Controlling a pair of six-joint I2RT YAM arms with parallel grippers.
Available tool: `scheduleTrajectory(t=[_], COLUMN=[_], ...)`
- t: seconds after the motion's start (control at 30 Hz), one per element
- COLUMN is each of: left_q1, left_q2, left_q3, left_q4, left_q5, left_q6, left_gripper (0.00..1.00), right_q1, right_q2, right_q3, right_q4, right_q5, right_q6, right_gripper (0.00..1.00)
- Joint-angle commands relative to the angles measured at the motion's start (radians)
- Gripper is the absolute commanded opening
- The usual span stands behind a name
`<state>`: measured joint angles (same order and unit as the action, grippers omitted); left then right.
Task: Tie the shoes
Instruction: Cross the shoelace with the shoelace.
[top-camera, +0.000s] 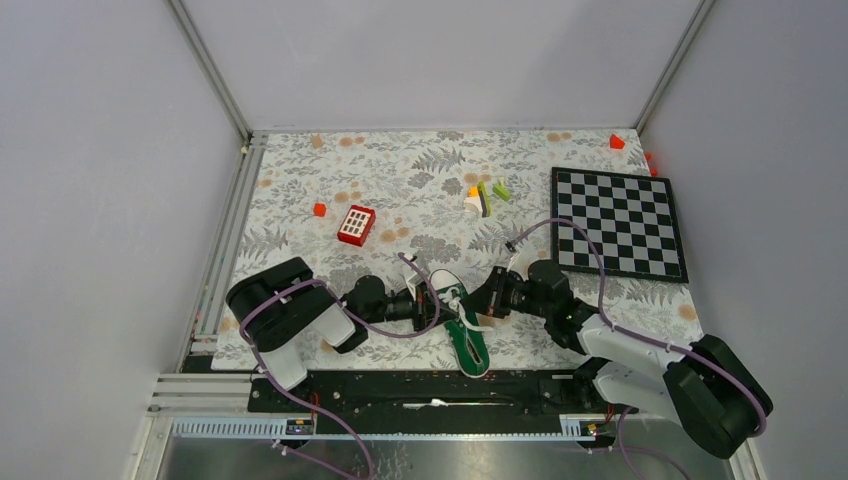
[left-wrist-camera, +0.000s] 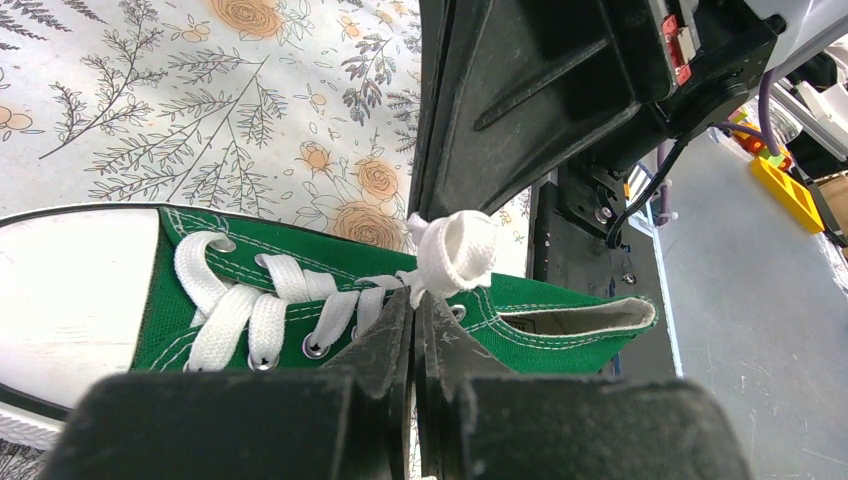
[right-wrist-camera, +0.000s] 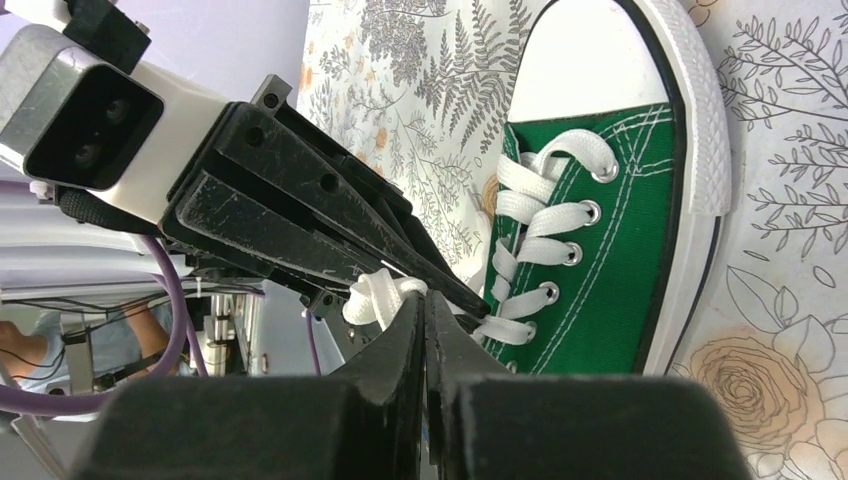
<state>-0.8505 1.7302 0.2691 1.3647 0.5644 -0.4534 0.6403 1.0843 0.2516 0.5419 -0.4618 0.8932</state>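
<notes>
The green sneaker (top-camera: 466, 340) lies near the table's front edge, between the two arms, with its white toe cap pointing away from the bases. My left gripper (top-camera: 432, 305) comes in from the left and my right gripper (top-camera: 482, 303) from the right, meeting over the laces. In the left wrist view the left gripper (left-wrist-camera: 415, 300) is shut on a white lace loop (left-wrist-camera: 457, 250) above the shoe (left-wrist-camera: 560, 300). In the right wrist view the right gripper (right-wrist-camera: 425, 300) is shut on a bunched lace loop (right-wrist-camera: 378, 293) beside the shoe (right-wrist-camera: 625, 250). The left fingers (right-wrist-camera: 330, 220) cross just beyond it.
A chessboard (top-camera: 617, 222) lies at the right. A red-and-white keypad block (top-camera: 356, 225) and a small red piece (top-camera: 319, 209) sit behind the left arm. Small coloured blocks (top-camera: 485, 195) lie mid-table. A red cube (top-camera: 616, 141) sits far right. The black base rail (top-camera: 420, 385) runs just behind the heel.
</notes>
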Motion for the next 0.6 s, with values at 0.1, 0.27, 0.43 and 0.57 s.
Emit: scheduleTrajectory(t=[0.1, 0.27, 0.43, 0.57], left_q1=[-0.004, -0.003, -0.004, -0.003], left_q2=[0.008, 0.009, 0.018, 0.025], left_q3=[0.031, 0.043, 0.058, 0.064], left_q4=[0.068, 0.065, 0.062, 0.062], left_q5=[0.033, 0.046, 0.056, 0.056], left_q6=[0.006, 0.001, -0.001, -0.002], left_gripper=[0.00, 0.00, 0.00, 0.00], right_q1=[-0.003, -0.002, -0.002, -0.002], right_q2=[-0.037, -0.010, 0.046, 0.077], right_q3=[0.005, 0.003, 0.001, -0.003], right_q4=[-0.058, -0.038, 0.020, 0.054], right_q5=[0.027, 0.015, -0.007, -0.022], right_q6=[-0.049, -0.044, -0.027, -0.016], right_gripper=[0.00, 0.00, 0.00, 0.00])
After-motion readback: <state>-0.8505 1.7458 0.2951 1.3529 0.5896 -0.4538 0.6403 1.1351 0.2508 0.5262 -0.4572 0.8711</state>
